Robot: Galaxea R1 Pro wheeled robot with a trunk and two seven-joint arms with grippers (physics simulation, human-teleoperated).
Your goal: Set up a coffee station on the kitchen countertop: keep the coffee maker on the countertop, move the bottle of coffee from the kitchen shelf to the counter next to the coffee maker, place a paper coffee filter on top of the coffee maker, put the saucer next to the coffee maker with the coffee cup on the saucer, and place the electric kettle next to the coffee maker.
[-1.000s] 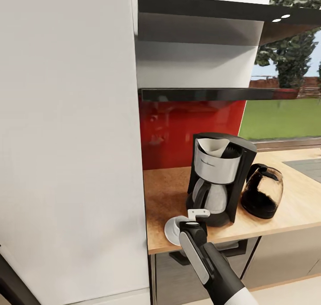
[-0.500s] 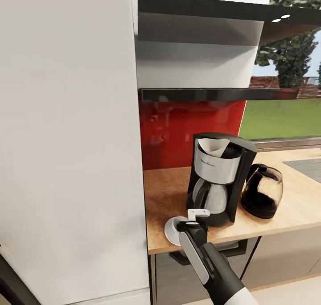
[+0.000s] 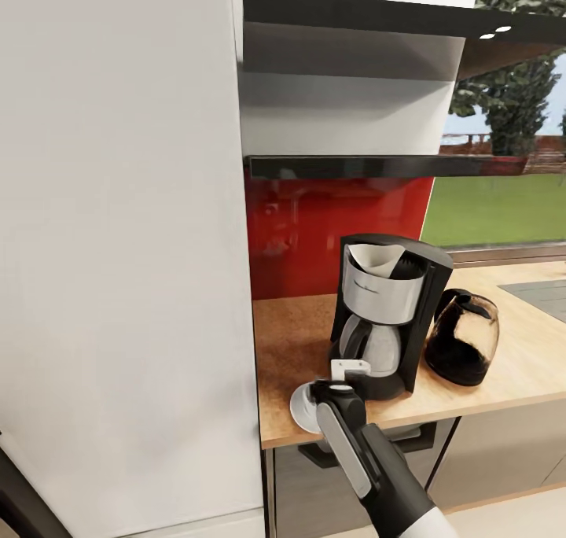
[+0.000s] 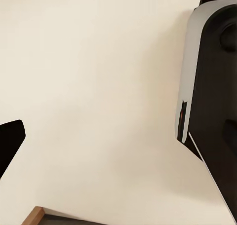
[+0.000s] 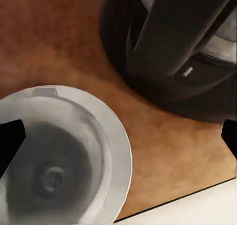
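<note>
The right gripper (image 3: 339,375) has shifted slightly toward the black-and-steel coffee maker (image 3: 389,314), fingers spread above the round white saucer (image 5: 59,156) on the wooden countertop (image 3: 295,341); left gripper state indeterminable.

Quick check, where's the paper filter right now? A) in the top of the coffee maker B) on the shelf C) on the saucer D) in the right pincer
A: the white paper filter sits in the open top of the coffee maker.
</note>
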